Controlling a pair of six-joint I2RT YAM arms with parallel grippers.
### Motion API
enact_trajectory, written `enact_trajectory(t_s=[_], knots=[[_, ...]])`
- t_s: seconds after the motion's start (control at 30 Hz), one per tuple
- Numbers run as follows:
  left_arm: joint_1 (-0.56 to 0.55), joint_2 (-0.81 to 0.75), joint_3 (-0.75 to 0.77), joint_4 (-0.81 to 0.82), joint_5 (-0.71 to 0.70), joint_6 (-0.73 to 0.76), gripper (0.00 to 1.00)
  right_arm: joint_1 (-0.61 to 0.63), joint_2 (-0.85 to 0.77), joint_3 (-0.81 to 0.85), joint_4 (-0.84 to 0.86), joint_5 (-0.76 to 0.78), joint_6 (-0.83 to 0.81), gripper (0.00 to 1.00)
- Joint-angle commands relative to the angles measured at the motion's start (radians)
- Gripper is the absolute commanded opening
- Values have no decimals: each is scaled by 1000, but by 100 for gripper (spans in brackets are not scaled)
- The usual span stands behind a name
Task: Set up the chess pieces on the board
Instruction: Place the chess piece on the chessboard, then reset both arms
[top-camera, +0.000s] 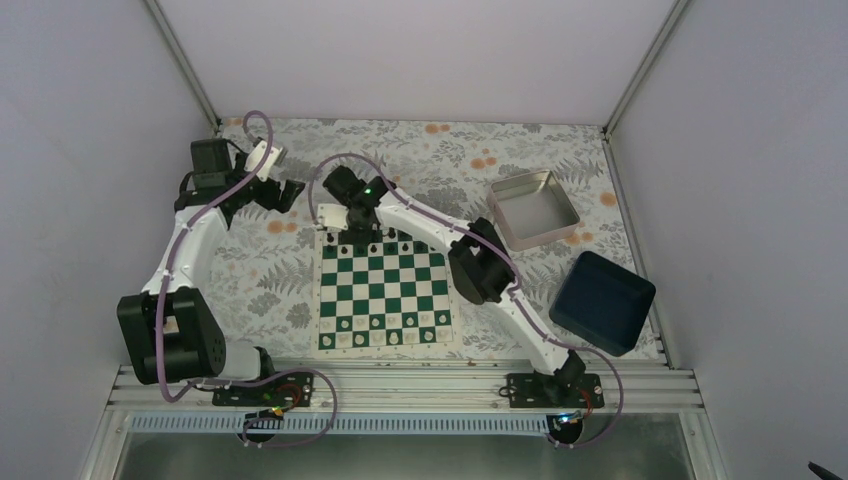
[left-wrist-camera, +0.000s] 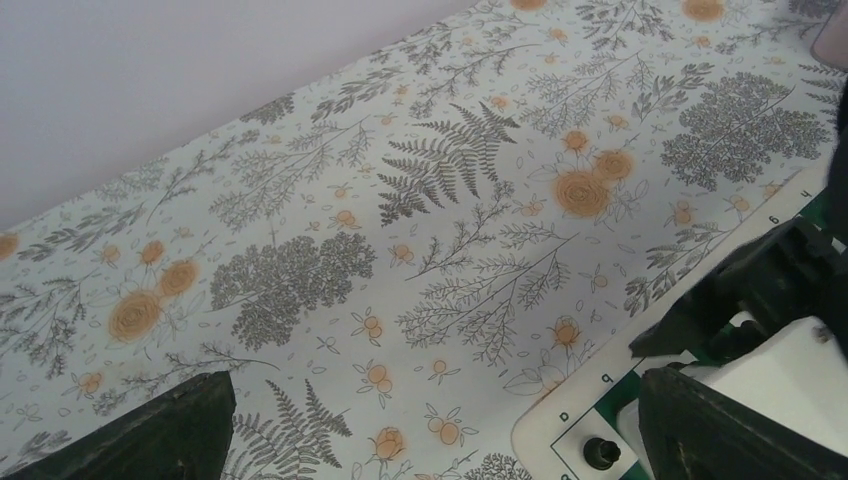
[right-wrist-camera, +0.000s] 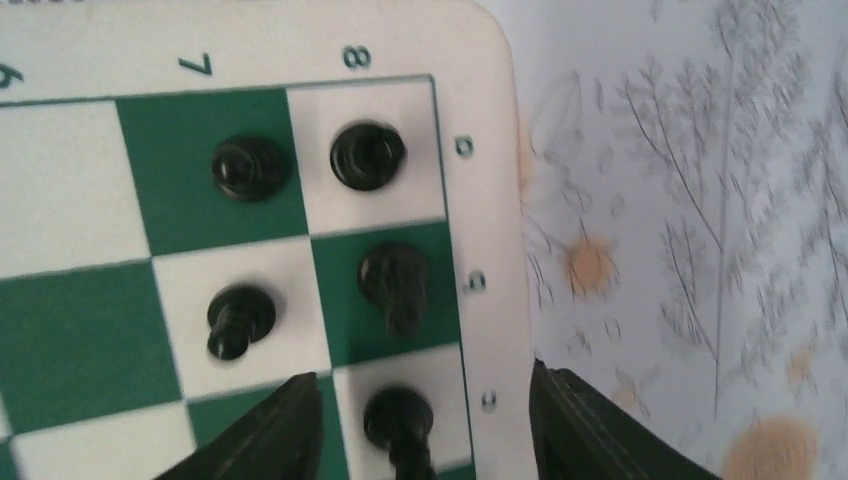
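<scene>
From above, the right arm (top-camera: 430, 225) hid the far left corner of the board (top-camera: 385, 290), and the chess pieces (top-camera: 392, 238) there were too small to name. In the right wrist view the pieces were blurred, the nearest cut off by the bottom edge. The left wrist view caught only one board corner.

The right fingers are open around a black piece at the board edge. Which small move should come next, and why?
Probably raise the right gripper straight up: its fingers stand clear of the black piece, which seems settled on its square, and neighbouring pieces are close.
</scene>
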Motion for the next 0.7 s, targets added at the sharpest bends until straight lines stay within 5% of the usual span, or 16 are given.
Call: enact_trajectory(t_s=[0.0,0.03,0.07,0.3,0.67], knots=[[8,-43,25,-26,19,12,100,-32,-193,-84,22,62,0,74],[10,-46,33,-32,13,11,100,-44,-237,-117,30,75,-1,93],[12,-52,36,-36,6,10,100,-57,-302,-160,46,95,-5,99],[29,-76,14,-31,-14,-3,100,-197,-617,-506,206,297,20,100],[84,-124,-126,38,28,-42,100,-490,-1059,-1109,508,231,132,100]])
